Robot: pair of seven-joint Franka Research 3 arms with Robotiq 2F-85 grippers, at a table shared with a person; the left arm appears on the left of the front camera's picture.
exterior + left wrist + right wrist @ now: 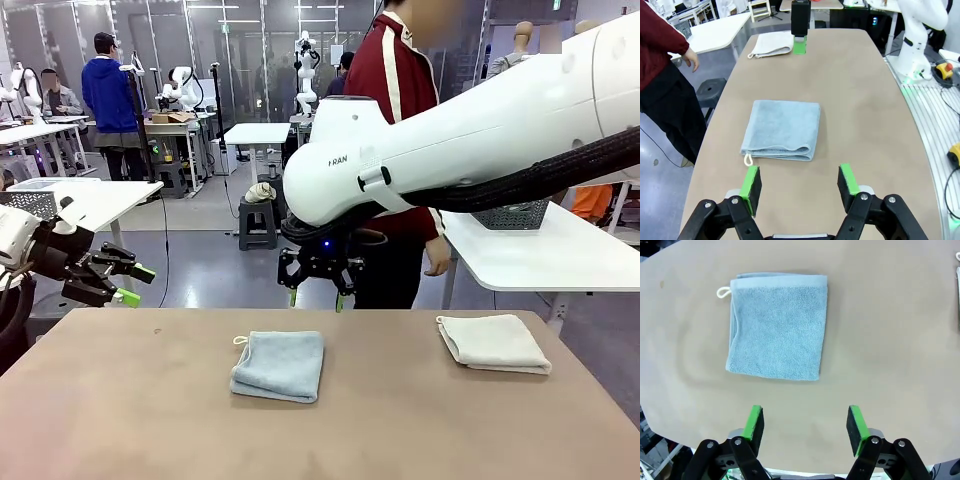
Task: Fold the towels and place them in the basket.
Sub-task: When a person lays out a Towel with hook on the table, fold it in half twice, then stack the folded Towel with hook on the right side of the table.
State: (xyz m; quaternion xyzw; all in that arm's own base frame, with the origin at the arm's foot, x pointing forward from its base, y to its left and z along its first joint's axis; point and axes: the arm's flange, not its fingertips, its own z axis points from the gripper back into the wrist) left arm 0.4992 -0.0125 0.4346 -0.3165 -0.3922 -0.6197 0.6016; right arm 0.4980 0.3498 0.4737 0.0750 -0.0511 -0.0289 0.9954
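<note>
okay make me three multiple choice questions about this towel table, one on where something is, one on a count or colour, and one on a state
1. Where does the light blue towel lie on the table?
A. near the middle
B. hanging off the far right corner
C. on top of the cream-white towel

2. How many towels lie on the table?
A. one
B. two
C. four

3. What state is the right gripper in?
A. shut on the blue towel
C. shut on nothing
B. open and empty above the table

Answers:
1. A, the front view shows it folded near the centre, apart from the cream-white towel at the right.
2. B, one light blue and one cream-white, both folded.
3. B, the right wrist view shows its green pads standing wide apart with bare table between them; the left gripper is open too.
</note>
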